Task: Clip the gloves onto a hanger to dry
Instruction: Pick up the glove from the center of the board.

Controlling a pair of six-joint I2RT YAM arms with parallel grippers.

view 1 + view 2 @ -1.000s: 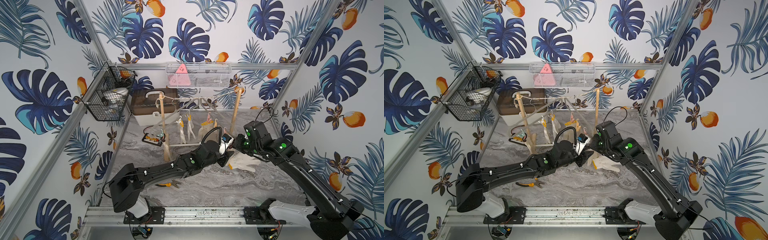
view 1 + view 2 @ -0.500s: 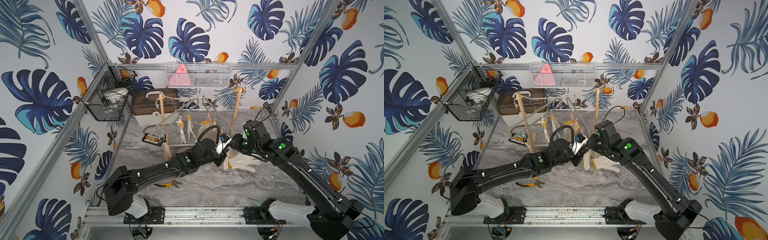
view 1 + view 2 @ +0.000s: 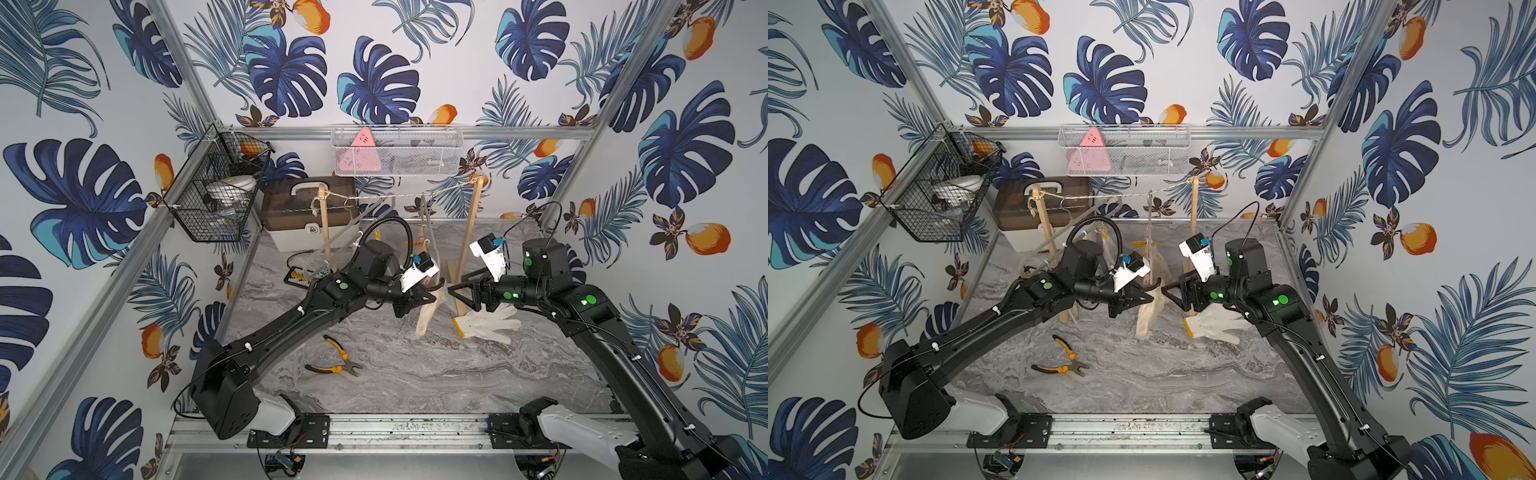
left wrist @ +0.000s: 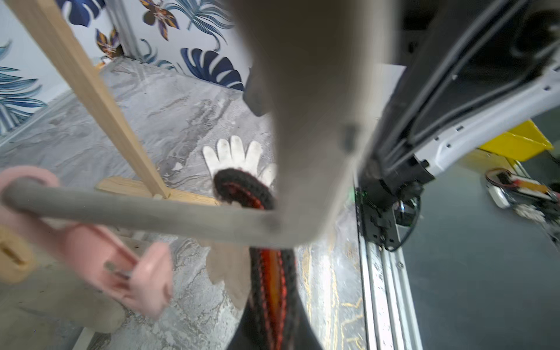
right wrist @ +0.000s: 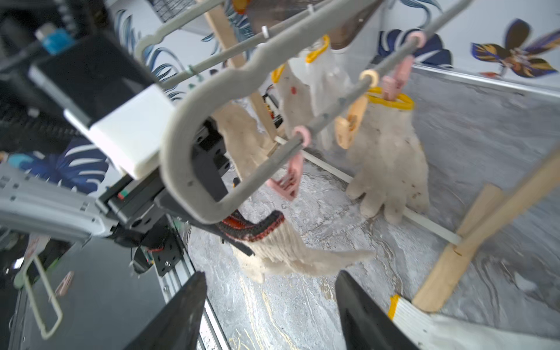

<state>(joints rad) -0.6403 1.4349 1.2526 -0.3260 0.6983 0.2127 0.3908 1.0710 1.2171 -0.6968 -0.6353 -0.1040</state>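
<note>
My left gripper [image 3: 430,296] [image 3: 1150,298] is shut on the dark red-black cuff [image 4: 272,272] of a cream glove [image 3: 428,318] [image 5: 291,251]. The glove hangs limp just under the end of the grey hanger [image 5: 194,145] [image 4: 121,209]. My right gripper [image 3: 455,291] [image 5: 271,277] stands open a little to the right of that glove, with nothing between its fingers. A pink clip [image 5: 288,178] [image 4: 121,269] hangs empty from the hanger bar beside the cuff. Further along the bar, gloves with yellow cuffs [image 5: 388,157] are clipped. A white glove with a yellow cuff [image 3: 488,324] [image 3: 1212,326] lies flat on the table below my right wrist.
The hanger hangs from a string between two wooden posts [image 3: 467,249] whose feet rest on the marble table [image 3: 415,374]. Orange-handled pliers [image 3: 332,365] lie at the front left. A brown and white tool box [image 3: 307,216] and a black wire basket [image 3: 216,195] are at the back left.
The left gripper has shut on the glove's cuff. The right gripper has opened, let go of the glove and risen a little. The glove now hangs from the left gripper alone.
</note>
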